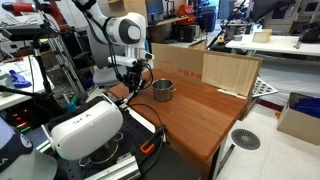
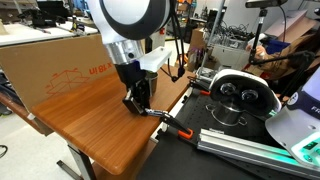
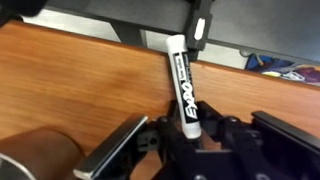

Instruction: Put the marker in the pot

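Note:
The marker (image 3: 184, 90) is a slim white stick with black lettering. It lies on the wooden table (image 3: 80, 80), and its near end sits between my fingers. My gripper (image 3: 195, 138) is open, with one finger on each side of the marker and not touching it. In both exterior views the gripper (image 1: 130, 80) (image 2: 136, 103) is low over the table and in the first it hides the marker. The small shiny steel pot (image 1: 163, 90) stands on the table just beside the gripper. The pot also shows in the exterior view from the other side.
A cardboard box (image 1: 200, 65) (image 2: 60, 60) stands along the table's back edge. A white VR headset (image 1: 85, 125) (image 2: 238, 95) and black cables with an orange piece (image 1: 148, 147) (image 2: 184, 131) lie off the table's side. A rounded brown shape (image 3: 30, 155) is near my left finger.

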Controlling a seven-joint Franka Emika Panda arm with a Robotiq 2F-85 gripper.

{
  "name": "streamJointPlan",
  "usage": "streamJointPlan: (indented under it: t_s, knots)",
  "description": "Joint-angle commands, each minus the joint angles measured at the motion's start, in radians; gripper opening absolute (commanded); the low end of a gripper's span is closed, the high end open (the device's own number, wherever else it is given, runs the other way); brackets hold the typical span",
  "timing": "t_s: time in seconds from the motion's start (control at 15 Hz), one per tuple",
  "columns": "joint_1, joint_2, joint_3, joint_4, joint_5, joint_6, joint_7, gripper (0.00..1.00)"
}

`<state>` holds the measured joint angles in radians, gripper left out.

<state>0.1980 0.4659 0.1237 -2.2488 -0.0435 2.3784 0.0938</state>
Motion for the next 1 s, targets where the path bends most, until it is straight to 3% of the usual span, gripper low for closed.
streamJointPlan:
  t_s: [0.0, 0.13, 0.53, 0.93]
  knots:
    - [0.0, -0.017, 0.003, -0.009, 0.005, 0.018, 0.002, 0.06]
    - [-0.005, -0.04, 0.006, -0.022, 0.007, 0.022, -0.004, 0.03]
    - [-0.012, -0.109, 0.021, -0.066, 0.021, 0.061, -0.019, 0.05]
    - [-0.021, -0.269, 0.038, -0.174, 0.06, 0.126, -0.025, 0.05]
